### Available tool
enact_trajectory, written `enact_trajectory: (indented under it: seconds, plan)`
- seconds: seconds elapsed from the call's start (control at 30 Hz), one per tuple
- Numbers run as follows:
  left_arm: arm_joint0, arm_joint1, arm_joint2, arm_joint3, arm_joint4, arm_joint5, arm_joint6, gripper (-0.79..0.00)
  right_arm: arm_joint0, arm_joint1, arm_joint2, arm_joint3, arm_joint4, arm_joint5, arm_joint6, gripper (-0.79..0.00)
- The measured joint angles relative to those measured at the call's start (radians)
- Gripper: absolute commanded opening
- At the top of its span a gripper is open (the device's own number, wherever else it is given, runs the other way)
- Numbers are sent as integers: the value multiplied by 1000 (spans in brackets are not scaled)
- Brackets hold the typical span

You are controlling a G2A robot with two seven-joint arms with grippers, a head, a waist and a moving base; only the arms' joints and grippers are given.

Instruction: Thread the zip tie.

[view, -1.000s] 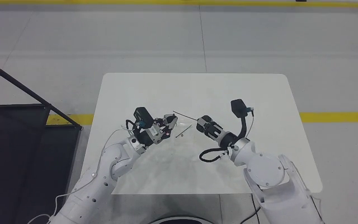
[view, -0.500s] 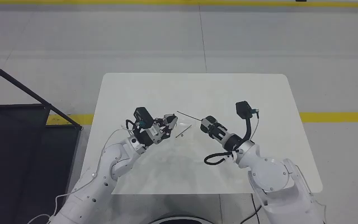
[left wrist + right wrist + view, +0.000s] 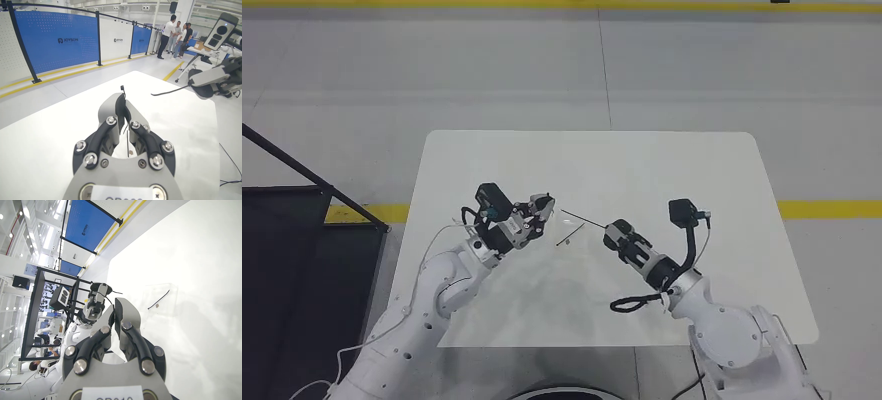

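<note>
Pinching shut, the left gripper (image 3: pixel 121 99) held a black zip tie (image 3: pixel 122 87), its square head poking just past the fingertips. The right gripper (image 3: pixel 115 303) was clamped on a second tie (image 3: pixel 168 92), whose thin free end stood apart from that head. Below both, a clear sheet (image 3: pixel 166 308) carried one loose tie (image 3: pixel 158 300).
</note>
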Motion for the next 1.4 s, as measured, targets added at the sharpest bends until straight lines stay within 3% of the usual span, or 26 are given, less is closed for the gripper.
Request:
enact_trajectory:
  seconds: [0.23, 0.67, 1.4]
  plan:
    - [14, -8, 26, -2, 99, 56, 47, -785, -29, -2, -8, -49, -20, 64, -14, -785]
    - [22, -13, 33, 5, 129, 53, 76, -785, 64, -25, -102, -43, -45, 255, -42, -785]
    - [22, -13, 33, 5, 129, 53, 76, -785, 105, -42, -122, -33, -36, 309, -46, -785]
